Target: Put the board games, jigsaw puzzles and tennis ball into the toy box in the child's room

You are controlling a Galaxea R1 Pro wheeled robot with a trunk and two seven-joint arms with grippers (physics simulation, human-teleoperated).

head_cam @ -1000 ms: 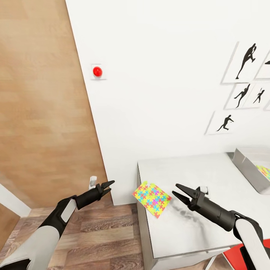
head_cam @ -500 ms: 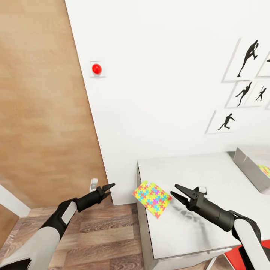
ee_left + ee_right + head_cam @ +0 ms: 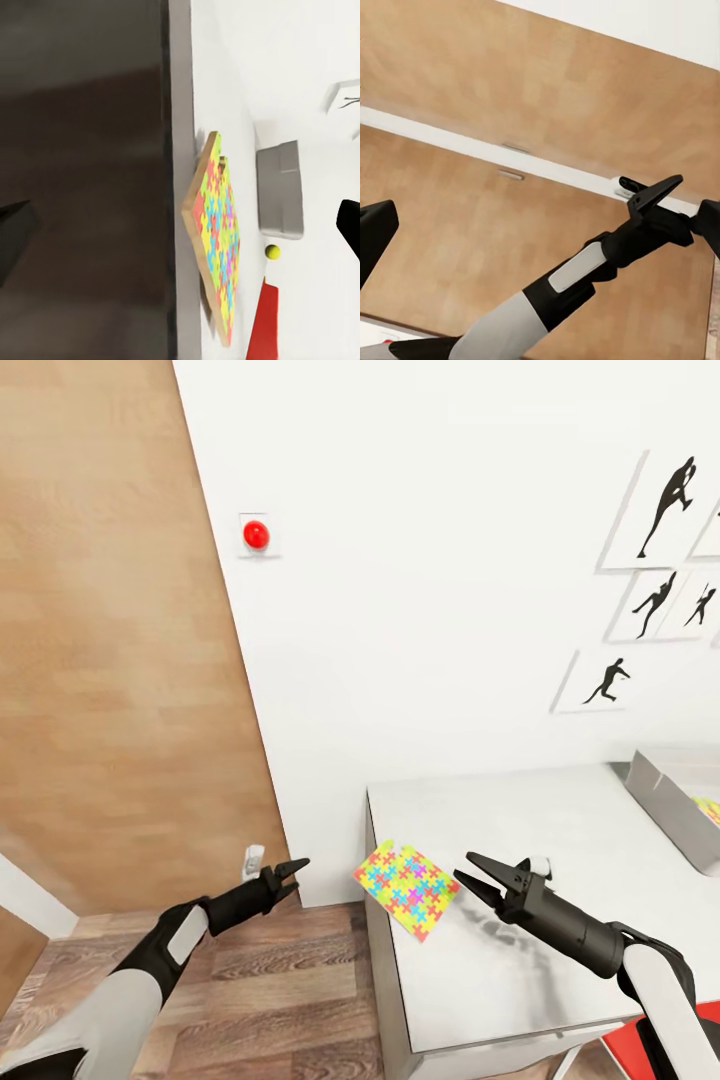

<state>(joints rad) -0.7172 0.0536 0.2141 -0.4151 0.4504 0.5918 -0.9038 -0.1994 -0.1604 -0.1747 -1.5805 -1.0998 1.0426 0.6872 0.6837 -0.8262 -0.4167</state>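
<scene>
A jigsaw puzzle [image 3: 405, 890] of yellow, pink, blue and green pieces lies on the table [image 3: 520, 960], with its corner overhanging the table's left edge. My right gripper [image 3: 464, 867] hovers open just right of it, above the tabletop. My left gripper [image 3: 298, 871] is open off the table's left side, over the floor. The left wrist view sees the jigsaw puzzle [image 3: 217, 240] edge-on, the toy box [image 3: 281, 191] beyond it and the tennis ball [image 3: 272, 252]. The grey toy box [image 3: 665, 800] stands at the table's far right, with a coloured sheet [image 3: 709, 806] showing inside.
A wooden door [image 3: 110, 660] fills the left, with a white fitting [image 3: 255, 857] near my left gripper. The white wall behind the table carries a red button [image 3: 256, 534] and black silhouette pictures [image 3: 660, 560]. A red seat [image 3: 700, 1010] sits at the lower right.
The view has shifted slightly, so the wall items sit higher and the toy box further right. My left gripper has sunk a little. The right gripper has barely moved.
</scene>
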